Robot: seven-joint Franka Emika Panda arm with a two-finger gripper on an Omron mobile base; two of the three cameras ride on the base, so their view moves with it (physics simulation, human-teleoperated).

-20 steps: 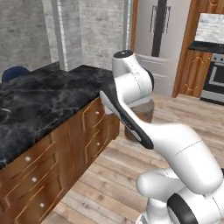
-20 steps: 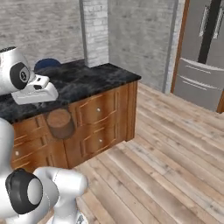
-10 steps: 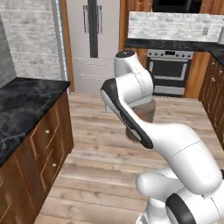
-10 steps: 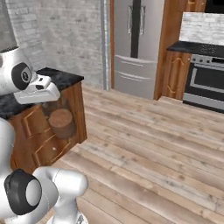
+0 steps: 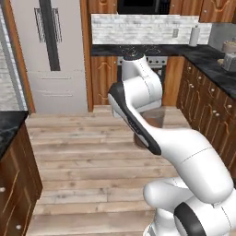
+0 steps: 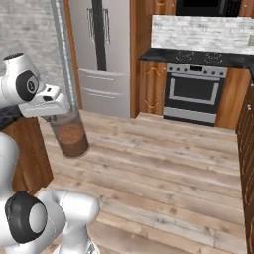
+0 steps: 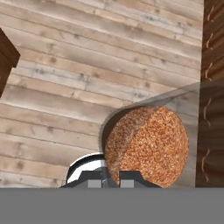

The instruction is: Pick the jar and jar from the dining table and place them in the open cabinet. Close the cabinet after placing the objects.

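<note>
My gripper [image 6: 68, 119] is shut on a terracotta-brown jar [image 6: 70, 138], which hangs below the hand, above the wooden floor. In the left base view the jar [image 5: 150, 119] peeks out behind the arm's forearm. The hand view has the jar's [image 7: 147, 145] speckled round face just above the two fingertips [image 7: 96, 180]. The dining table [image 5: 8, 123] with its black marble top is at the left edge, and its wooden end [image 6: 30, 155] stands beside the arm. The other jar is out of view.
A steel fridge [image 5: 50, 53] stands ahead on the left, an oven [image 6: 195, 93] under a black counter further right. Wooden base cabinets [image 5: 208, 108] run along the right wall. A wide stretch of plank floor [image 6: 168, 168] lies between.
The whole picture has swung: the base has turned away from the dining table towards the fridge and oven. The jar stays in the gripper, with the arm's pose unchanged.
</note>
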